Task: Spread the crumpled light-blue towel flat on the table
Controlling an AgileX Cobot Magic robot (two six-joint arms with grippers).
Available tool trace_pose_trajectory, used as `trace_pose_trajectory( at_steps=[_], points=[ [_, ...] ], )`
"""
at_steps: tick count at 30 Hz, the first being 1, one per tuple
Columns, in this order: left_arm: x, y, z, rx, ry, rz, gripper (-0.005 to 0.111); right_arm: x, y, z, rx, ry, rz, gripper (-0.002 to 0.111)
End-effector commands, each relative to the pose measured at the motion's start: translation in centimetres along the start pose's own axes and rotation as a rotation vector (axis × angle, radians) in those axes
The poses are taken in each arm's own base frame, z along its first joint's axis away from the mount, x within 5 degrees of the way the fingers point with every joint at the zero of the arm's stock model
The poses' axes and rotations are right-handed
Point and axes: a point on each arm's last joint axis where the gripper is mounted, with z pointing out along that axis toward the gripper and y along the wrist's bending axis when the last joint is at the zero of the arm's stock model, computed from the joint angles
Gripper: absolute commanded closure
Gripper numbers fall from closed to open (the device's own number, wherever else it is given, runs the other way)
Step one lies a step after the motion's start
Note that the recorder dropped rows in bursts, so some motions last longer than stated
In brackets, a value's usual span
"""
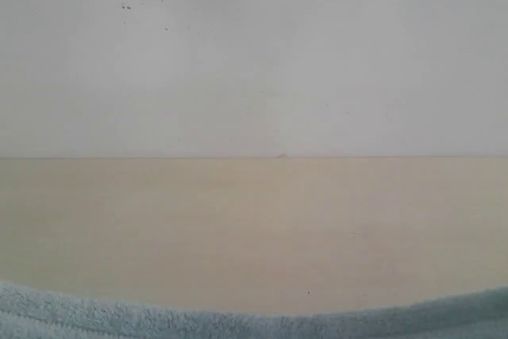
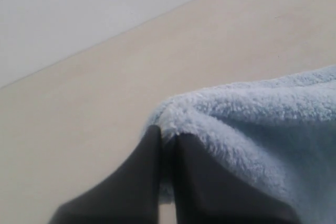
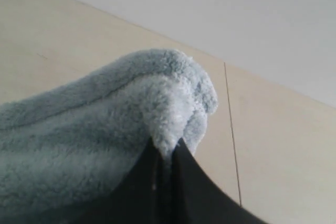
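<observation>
The light-blue fluffy towel (image 1: 238, 325) shows only as a curved strip along the bottom of the exterior view, its edge sagging in the middle. The beige table (image 1: 254, 228) stretches beyond it to the wall. My left gripper (image 2: 168, 136) is shut on a corner fold of the towel (image 2: 262, 119). Black fingers of my right gripper (image 3: 167, 148) are likewise shut, pinching another corner of the towel (image 3: 105, 129), which bulges over the fingertips. Neither gripper appears in the exterior view. The white tag is hidden.
A white speckled wall (image 1: 254, 53) rises behind the table's far edge. A thin seam line (image 3: 231, 129) runs across the table near the right gripper.
</observation>
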Motion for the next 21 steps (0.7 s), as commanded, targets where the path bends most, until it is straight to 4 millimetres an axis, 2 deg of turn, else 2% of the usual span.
trace_pose_trajectory(
  at_steps=[1,7,12,16,21],
  points=[
    [-0.3,-0.2,0.8,0.029,0.025,-0.004,0.103,-0.8,1.0,1.2,-0.059,0.061,-0.033,0.108],
    [-0.5,-0.1,1.2,0.019,0.040,0.001,0.103,-2.4,2.9,4.2,-0.119,0.170,-0.091,0.108],
    [-0.4,1.1,1.3,-0.103,0.064,0.006,0.103,-3.8,4.0,6.5,-0.132,0.179,-0.124,0.108],
    [-0.4,0.9,1.3,-0.079,0.061,-0.003,0.103,-4.0,3.9,6.3,-0.125,0.150,-0.099,0.108],
    [-0.5,0.1,1.3,-0.002,0.050,-0.034,0.103,-3.0,3.5,5.0,-0.153,0.173,-0.062,0.108]
  ],
)
